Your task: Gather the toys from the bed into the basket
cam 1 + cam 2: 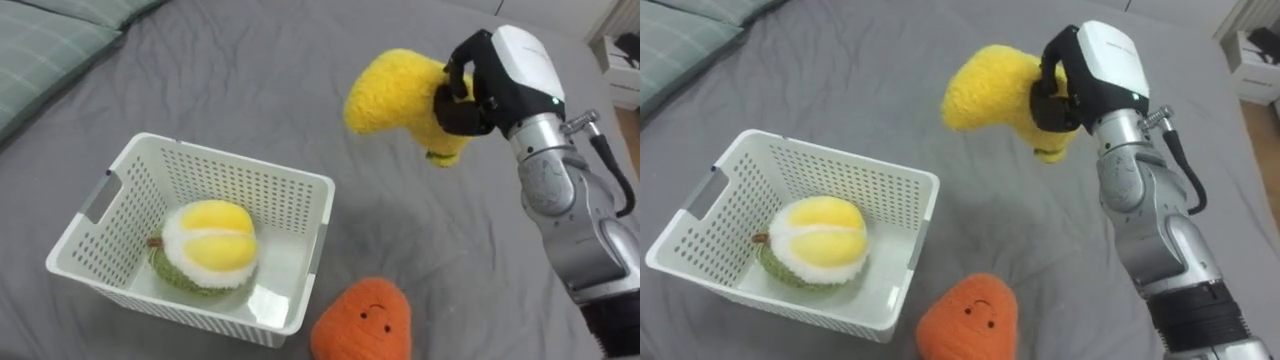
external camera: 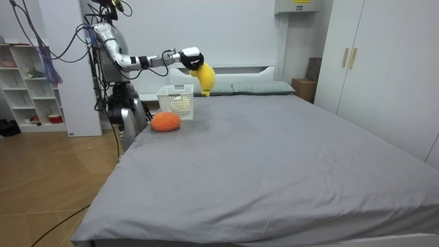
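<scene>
- Currently the right hand (image 1: 490,85) is up in the air over the grey bed (image 1: 280,70). Its dark fingers are curled tight round the middle of a yellow plush banana (image 1: 392,95), so the toy is gripped clear of the sheet.
- The banana's thicker end sticks out to the left of the hand, and its shorter end hangs just below the fingers.
- Down and to the left of the hand, a white slotted basket (image 1: 235,160) sits on the sheet. It is well apart from the hand and not underneath it.
- Inside that basket, toward the side nearer the robot, lies a plush durian (image 1: 207,245) with a green shell and a yellow and white top.
- Below the hand and closer to the robot, an orange plush with a small face (image 1: 365,320) lies on the sheet just beside the basket's right near corner. Whether the two touch cannot be told.
- Far off to the hand's left, a striped grey-green pillow (image 1: 50,50) lies at the edge of the bed.
- In the room view the robot stands beside the bed, close to the basket, with its right arm stretched out level over the mattress. Open shelves (image 2: 31,89) stand behind it, and a white wardrobe (image 2: 384,68) stands beyond the far side of the bed.
</scene>
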Robot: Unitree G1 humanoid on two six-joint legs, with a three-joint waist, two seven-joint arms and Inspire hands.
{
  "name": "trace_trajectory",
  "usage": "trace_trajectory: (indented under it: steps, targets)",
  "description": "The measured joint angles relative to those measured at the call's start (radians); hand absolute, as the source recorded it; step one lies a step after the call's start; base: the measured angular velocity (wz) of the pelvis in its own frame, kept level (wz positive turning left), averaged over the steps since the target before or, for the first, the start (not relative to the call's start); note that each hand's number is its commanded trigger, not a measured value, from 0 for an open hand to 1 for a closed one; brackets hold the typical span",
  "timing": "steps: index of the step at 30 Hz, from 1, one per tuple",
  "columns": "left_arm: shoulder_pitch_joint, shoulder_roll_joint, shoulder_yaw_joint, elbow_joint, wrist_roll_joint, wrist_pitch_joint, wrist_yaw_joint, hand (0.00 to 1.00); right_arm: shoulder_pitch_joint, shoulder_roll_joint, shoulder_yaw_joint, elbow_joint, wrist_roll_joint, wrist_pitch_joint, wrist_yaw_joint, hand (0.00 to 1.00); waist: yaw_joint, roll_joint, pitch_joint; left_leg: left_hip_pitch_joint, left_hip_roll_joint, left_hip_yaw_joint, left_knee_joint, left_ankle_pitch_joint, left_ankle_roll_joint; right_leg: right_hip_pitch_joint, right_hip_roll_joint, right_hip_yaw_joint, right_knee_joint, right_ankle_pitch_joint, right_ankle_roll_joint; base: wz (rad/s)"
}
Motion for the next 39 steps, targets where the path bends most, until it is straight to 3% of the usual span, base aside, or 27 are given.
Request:
trace_trajectory:
  steps: [5,9,11,14,16,21,22,24,31,39]
  targets:
    - [0.001,-0.001,0.000,-0.009,0.007,-0.001,0.001,0.00,0.000,0.033,0.009,-0.052,0.022,0.001,0.019,1.00,0.015,0.001,-0.0004,0.000,0.000,0.000,0.000,0.000,0.000,0.004,0.001,0.005,0.001,0.000,0.000,0.00]
    - [-0.001,-0.011,0.000,-0.016,0.056,-0.001,0.001,0.00,0.000,0.104,0.034,-0.098,0.013,0.019,0.042,1.00,0.036,0.009,-0.0006,-0.014,-0.001,-0.014,0.009,-0.001,-0.001,0.000,0.000,0.000,0.001,0.000,0.000,0.07]
    - [-0.002,-0.021,0.000,-0.024,0.069,0.001,0.000,0.00,0.000,0.110,0.049,-0.126,0.013,0.020,0.058,1.00,0.055,0.017,0.0000,-0.017,-0.002,-0.019,0.011,0.000,-0.001,-0.002,0.000,-0.001,0.001,0.000,0.000,0.12]
    - [-0.002,-0.042,0.001,-0.027,0.069,0.002,0.000,0.00,-0.002,0.119,0.076,-0.142,0.015,0.027,0.084,1.00,0.083,0.029,-0.0068,-0.017,-0.003,-0.030,0.011,0.000,-0.001,0.000,0.001,-0.010,-0.001,0.000,0.000,0.11]
    - [-0.001,-0.050,0.006,-0.027,0.068,0.003,0.000,0.00,-0.002,0.137,0.095,-0.155,0.015,0.047,0.108,1.00,0.104,0.033,-0.0070,-0.020,-0.004,-0.039,0.012,0.002,-0.003,0.002,0.001,-0.023,-0.003,0.000,0.000,0.11]
    - [-0.002,-0.050,0.004,-0.026,0.068,0.019,0.001,0.00,-0.004,0.174,0.152,-0.169,-0.013,0.079,0.131,1.00,0.108,0.030,-0.0076,-0.036,-0.006,-0.065,0.025,0.003,-0.005,0.002,0.001,-0.025,-0.001,0.000,0.000,0.15]
    - [-0.002,-0.050,0.004,-0.024,0.068,0.022,0.001,0.00,-0.004,0.180,0.159,-0.169,-0.013,0.080,0.145,0.82,0.108,0.029,-0.0071,-0.039,-0.007,-0.070,0.025,0.004,-0.006,0.004,0.001,-0.025,-0.001,0.000,0.000,0.12]
    - [-0.001,-0.049,0.005,-0.024,0.070,0.025,0.001,0.00,-0.004,0.190,0.158,-0.169,-0.013,0.088,0.158,0.03,0.108,0.024,-0.0073,-0.045,-0.008,-0.078,0.025,0.005,-0.007,0.004,0.002,-0.025,0.000,0.000,0.000,0.14]
    - [-0.003,-0.045,0.005,-0.025,0.071,0.034,0.001,0.00,-0.004,0.191,0.159,-0.169,-0.011,0.106,0.163,0.00,0.130,-0.016,-0.0037,-0.046,-0.007,-0.080,0.027,0.008,-0.011,0.005,0.004,-0.018,-0.001,0.000,0.000,0.02]
    - [-0.011,-0.050,0.005,-0.025,0.081,0.052,0.001,0.00,-0.004,0.191,0.159,-0.169,-0.012,0.120,0.163,0.00,0.135,-0.017,0.0010,-0.048,-0.007,-0.082,0.026,0.008,-0.011,0.004,0.004,-0.018,-0.002,0.000,0.000,0.00]
